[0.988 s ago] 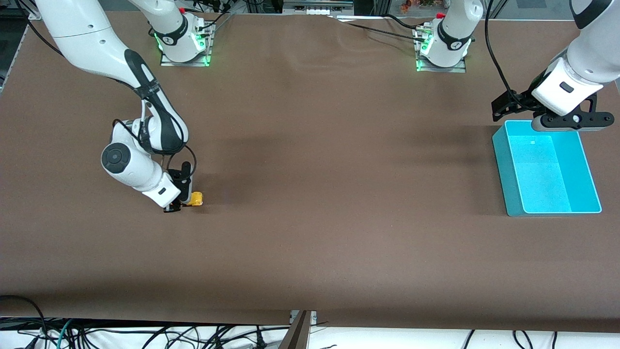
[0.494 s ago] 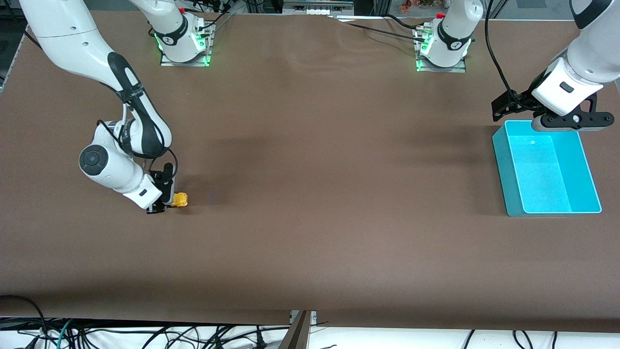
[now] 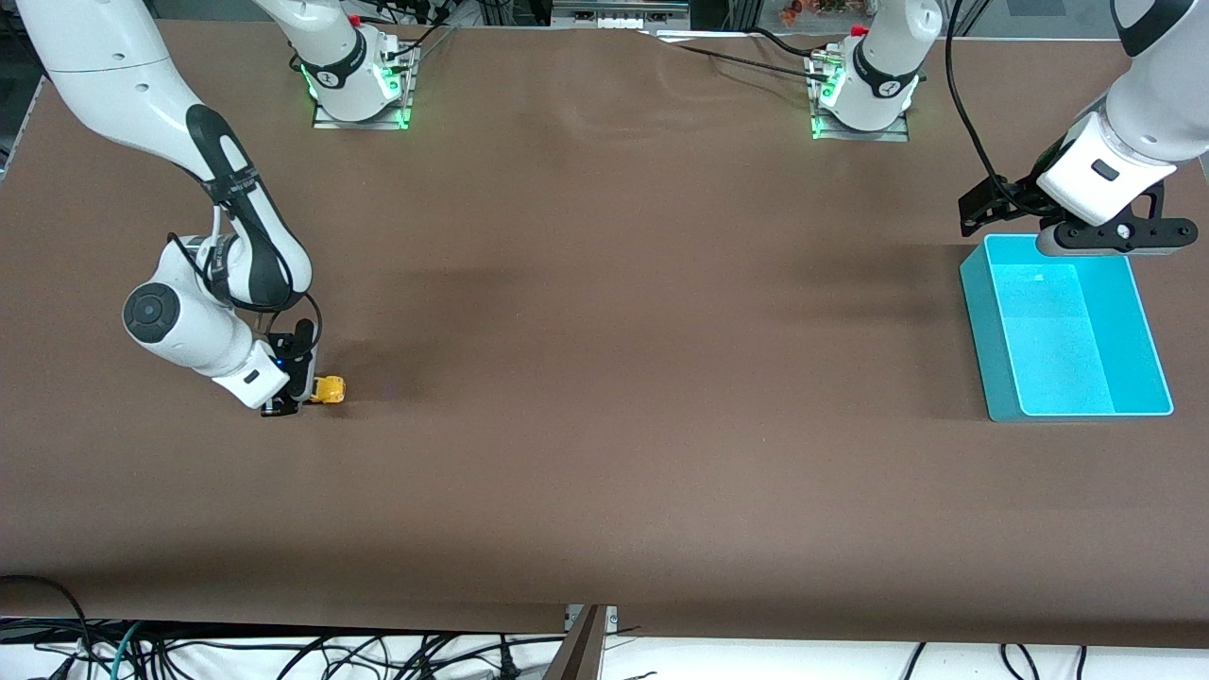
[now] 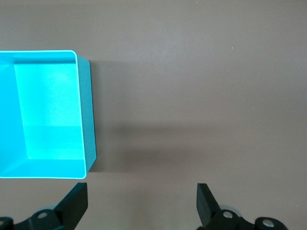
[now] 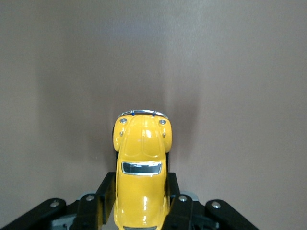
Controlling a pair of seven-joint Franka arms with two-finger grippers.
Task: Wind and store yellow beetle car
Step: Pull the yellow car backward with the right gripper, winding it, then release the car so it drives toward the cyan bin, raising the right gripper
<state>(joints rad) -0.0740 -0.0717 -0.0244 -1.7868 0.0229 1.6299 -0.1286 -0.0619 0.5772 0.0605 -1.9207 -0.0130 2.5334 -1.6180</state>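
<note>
Dragged farther toward the right arm's end of the bench, the yellow beetle car now sits well away from its spot a second ago, still pinched at its rear by the right tool, wheels low on the brown surface. Unchanged, the waiting left tool hangs spread wide over the cyan bin's rim.

yellow beetle car, on table, right-arm end
</note>
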